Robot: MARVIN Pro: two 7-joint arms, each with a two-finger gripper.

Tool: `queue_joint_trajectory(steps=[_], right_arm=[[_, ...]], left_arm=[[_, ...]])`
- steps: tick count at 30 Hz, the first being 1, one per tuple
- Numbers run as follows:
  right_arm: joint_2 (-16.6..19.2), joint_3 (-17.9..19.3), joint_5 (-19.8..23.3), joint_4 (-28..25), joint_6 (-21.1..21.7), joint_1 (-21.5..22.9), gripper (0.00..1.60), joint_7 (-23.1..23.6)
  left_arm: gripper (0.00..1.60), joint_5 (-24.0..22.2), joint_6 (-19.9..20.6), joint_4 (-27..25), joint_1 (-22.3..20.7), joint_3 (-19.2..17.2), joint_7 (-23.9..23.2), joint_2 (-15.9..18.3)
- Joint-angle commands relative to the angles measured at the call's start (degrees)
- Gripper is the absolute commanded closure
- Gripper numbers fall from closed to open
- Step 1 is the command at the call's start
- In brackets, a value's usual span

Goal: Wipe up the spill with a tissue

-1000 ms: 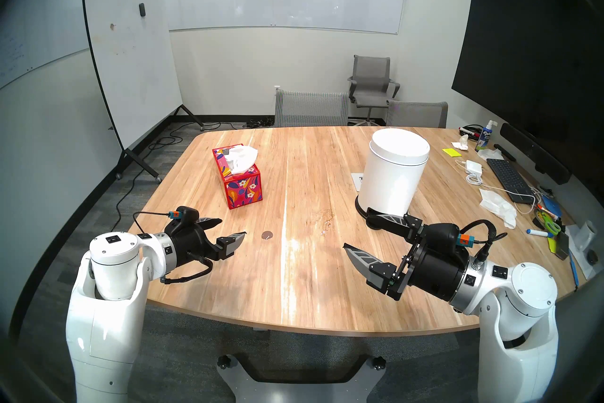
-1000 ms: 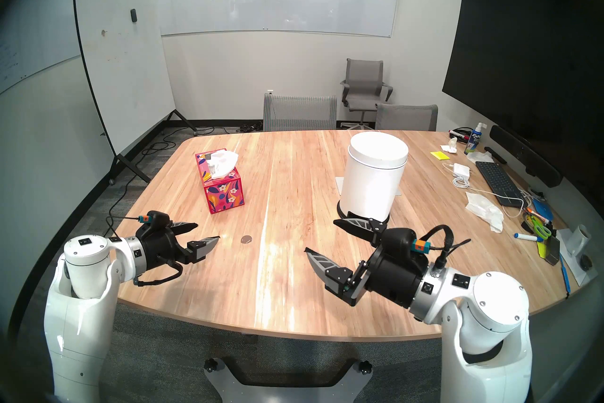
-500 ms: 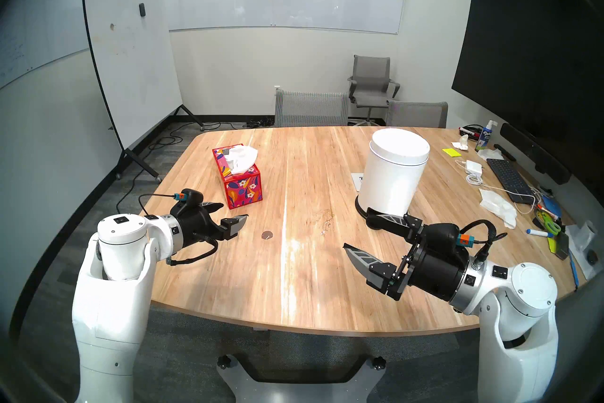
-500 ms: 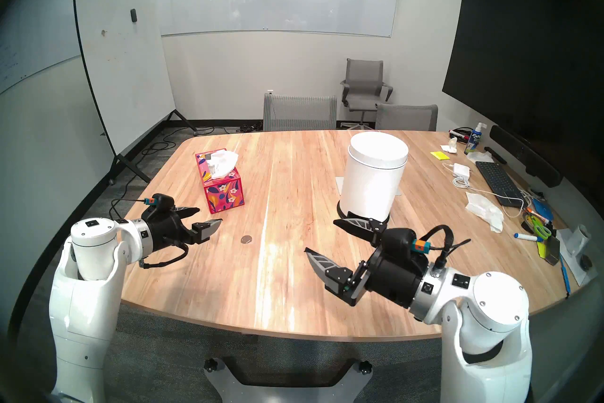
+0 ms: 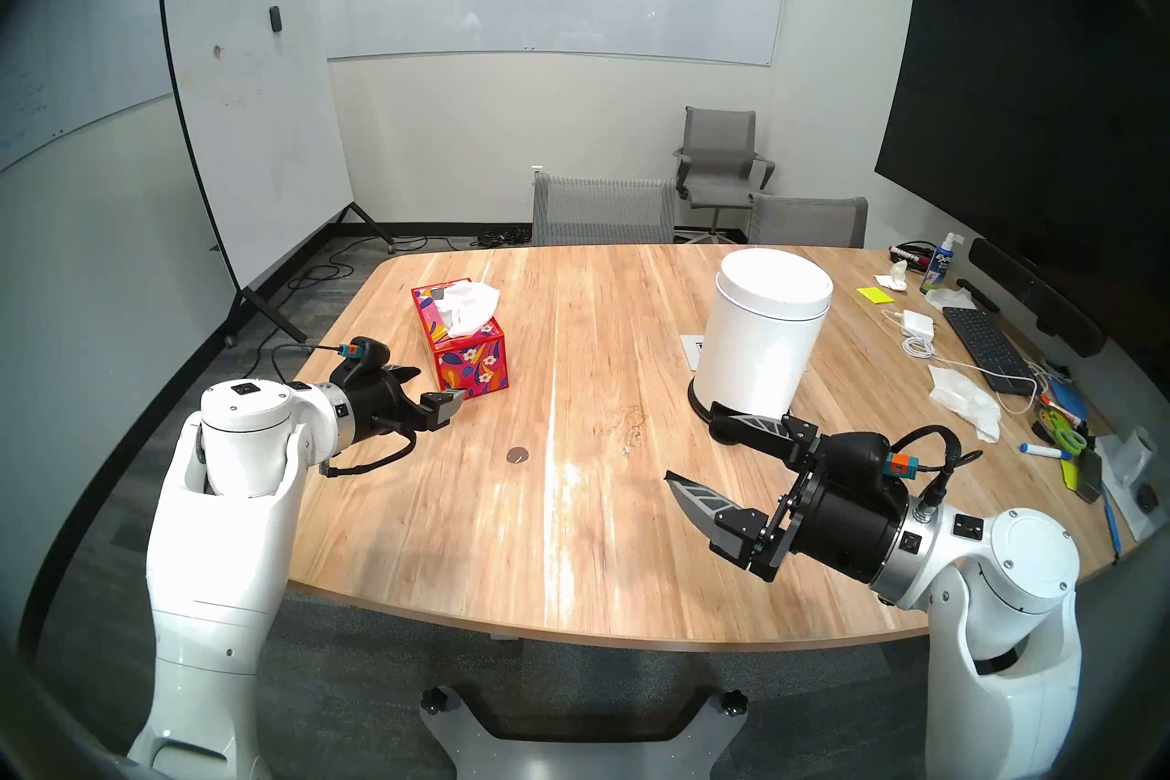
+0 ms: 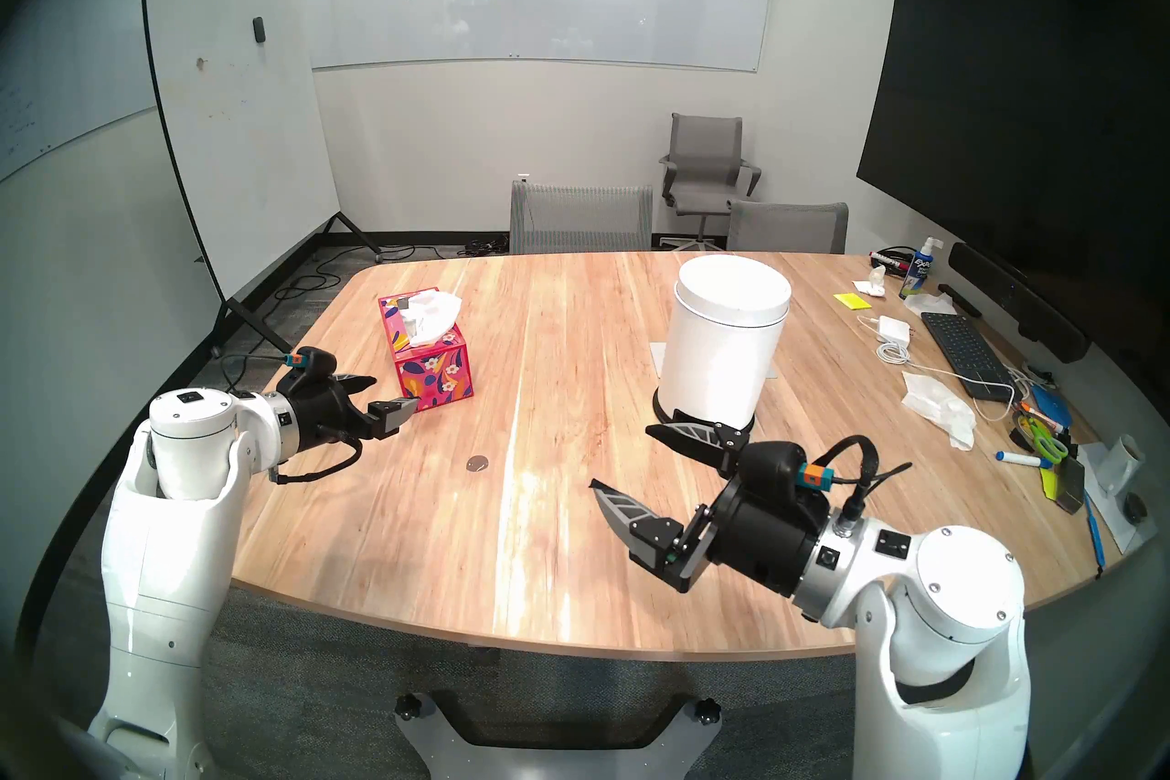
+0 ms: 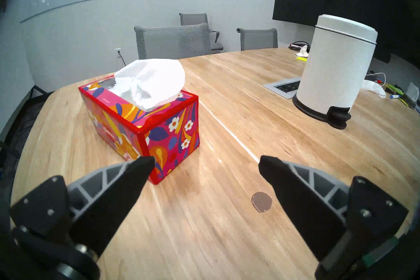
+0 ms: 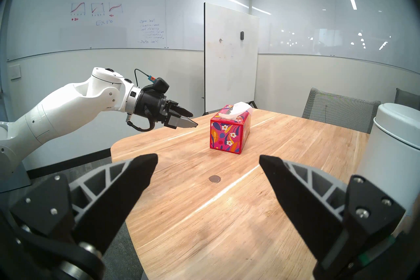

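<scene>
Spill (image 5: 518,454) apparently unwiped; tissue (image 5: 467,308) boxed

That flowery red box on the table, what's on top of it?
A rumpled white tissue sticks up out of the slot in the top of the floral box. Whatever is inside the box is hidden by its walls and the tissue.

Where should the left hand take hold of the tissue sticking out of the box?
Probably pinch the puffed white crest of the tissue from above, fingers either side of the fold. It stands proud of the box top, and the open left hand is nearest.
</scene>
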Motion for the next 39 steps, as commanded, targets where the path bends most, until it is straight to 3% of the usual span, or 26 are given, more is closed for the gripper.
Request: queue_joint_trajectory(steps=[1, 10, 19, 30, 39], right_arm=[[0.0, 0.1, 0.2, -0.8, 0.0, 0.1, 0.00, 0.1], [0.0, 0.1, 0.2, -0.8, 0.0, 0.1, 0.00, 0.1], [0.0, 0.1, 0.2, -0.8, 0.0, 0.1, 0.00, 0.1], [0.0, 0.1, 0.1, -0.8, -0.1, 0.2, 0.00, 0.2], [-0.1, 0.1, 0.1, -0.8, 0.0, 0.1, 0.00, 0.2]], left_arm=[[0.00, -0.5, -0.1, -1.5, -4.7, 0.2, -0.8, 1.0], [0.00, 0.0, 0.8, -1.2, -6.4, 1.4, -1.3, 1.6], [0.00, 1.6, 2.2, 5.0, -12.9, 5.1, 1.2, 1.0], [0.00, 2.3, 2.6, 9.5, -18.0, 6.9, 3.9, -0.3], [0.00, 3.4, 1.6, 17.5, -23.2, 9.2, 5.5, -1.1]])
